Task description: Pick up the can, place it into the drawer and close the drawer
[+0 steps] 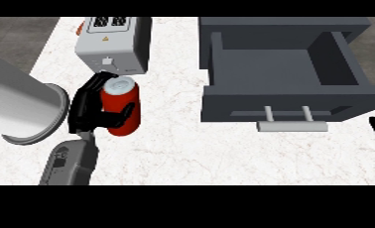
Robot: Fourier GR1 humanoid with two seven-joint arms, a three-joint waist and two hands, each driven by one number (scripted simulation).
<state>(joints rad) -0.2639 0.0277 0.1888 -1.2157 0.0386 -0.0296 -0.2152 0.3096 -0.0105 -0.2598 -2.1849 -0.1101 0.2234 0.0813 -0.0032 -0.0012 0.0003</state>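
Head view, red can [123, 107] w/ silver top, left hand [89, 108] curled round it

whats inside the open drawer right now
The drawer shows only its bare grey floor and walls; nothing lies in the part that can be seen. Its front wall hides the strip just behind it. The red can stands on the counter, held by the left hand.

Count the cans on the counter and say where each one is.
1. The red can stands left of the open drawer, below the toaster, with the left hand curled round it.
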